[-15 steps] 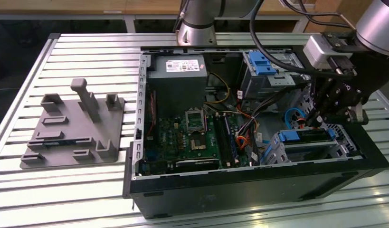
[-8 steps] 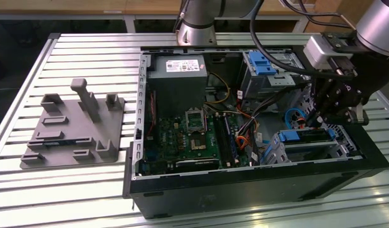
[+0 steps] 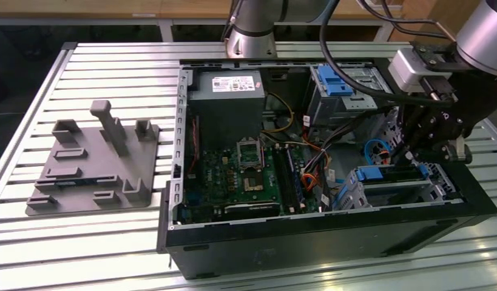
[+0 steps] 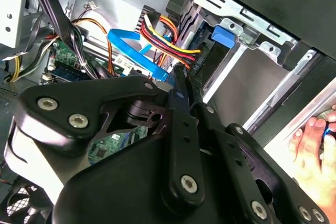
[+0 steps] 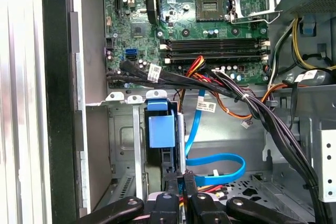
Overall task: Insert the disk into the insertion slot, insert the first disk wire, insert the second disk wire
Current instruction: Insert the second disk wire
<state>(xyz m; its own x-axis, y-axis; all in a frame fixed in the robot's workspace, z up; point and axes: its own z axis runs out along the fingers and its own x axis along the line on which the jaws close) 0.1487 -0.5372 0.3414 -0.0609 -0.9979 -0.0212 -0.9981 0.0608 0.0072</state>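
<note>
A: You've got the end effector [image 3: 422,159] down inside the open computer case [image 3: 313,239], at the exterior view's right, just above the drive cage with the blue latch [image 3: 388,174].

B: And the fingers?

A: In the first wrist view your fingertips [image 5: 172,178] stand nearly together, a thin gap between them, right at the red and orange wires of the first disk wire [image 5: 207,188]. Whether they actually pinch the plug, you can't tell from here.

B: Second wrist view?

A: There you see the first disk wire [image 4: 168,38] fanning red, orange and yellow into a dark plug, touching the drive beside the blue tab [image 4: 222,36]. The second disk wire [image 4: 134,51], flat and bright blue, runs just beside it and passes behind your end effector [image 4: 181,77].

B: Same blue cable in the first wrist view?

A: Yes, the second disk wire [image 5: 220,163] loops below the motherboard [image 5: 199,24]. A person's hand [image 4: 315,140] rests at the case edge.
</note>
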